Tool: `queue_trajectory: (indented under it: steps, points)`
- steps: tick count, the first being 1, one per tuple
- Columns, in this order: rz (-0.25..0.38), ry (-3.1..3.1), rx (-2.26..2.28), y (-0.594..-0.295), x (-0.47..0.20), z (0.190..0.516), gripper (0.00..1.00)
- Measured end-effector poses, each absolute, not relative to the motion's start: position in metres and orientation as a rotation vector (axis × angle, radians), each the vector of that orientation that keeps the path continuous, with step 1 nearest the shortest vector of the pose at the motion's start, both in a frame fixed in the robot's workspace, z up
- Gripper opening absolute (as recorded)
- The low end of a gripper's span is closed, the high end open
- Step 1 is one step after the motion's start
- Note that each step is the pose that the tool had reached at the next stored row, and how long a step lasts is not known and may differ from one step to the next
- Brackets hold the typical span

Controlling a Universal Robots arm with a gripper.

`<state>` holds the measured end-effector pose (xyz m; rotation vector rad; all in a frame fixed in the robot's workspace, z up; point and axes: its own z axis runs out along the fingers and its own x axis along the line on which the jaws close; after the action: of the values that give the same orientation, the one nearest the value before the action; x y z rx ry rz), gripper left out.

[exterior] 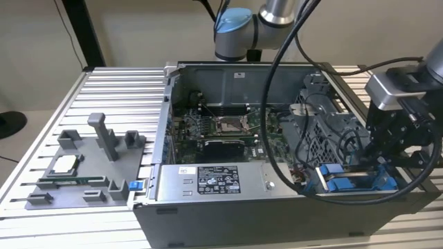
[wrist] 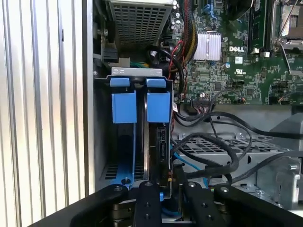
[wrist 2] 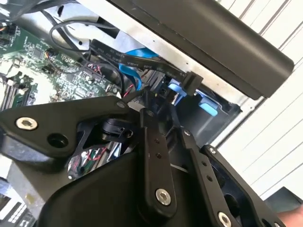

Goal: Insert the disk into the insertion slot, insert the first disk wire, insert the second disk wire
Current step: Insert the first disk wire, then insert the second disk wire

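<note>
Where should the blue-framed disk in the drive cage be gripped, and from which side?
Likely by its blue tab, coming from above through the open case: the disk stands on edge, its broad faces walled in by the drive cage.

The arm [exterior: 277, 13] stands at 12 o'clock in the exterior view; its gripper [exterior: 382, 163] points down at 3 o'clock

Plastic and metal finishes
The disk [wrist: 158, 108] is framed in smooth blue plastic; the insertion slot [wrist: 135, 71] is formed of dull grey metal; the gripper [wrist: 169, 185] is finished matt black; the tabletop [exterior: 118, 93] is made of ribbed metal.
</note>
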<state>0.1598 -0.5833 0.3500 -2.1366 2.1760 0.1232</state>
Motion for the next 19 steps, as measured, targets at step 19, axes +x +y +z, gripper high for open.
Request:
queue_trajectory:
  steps: [19]
  points:
    - [0.17,2.17,-2.128,-0.598,0.183,0.375,0.0]
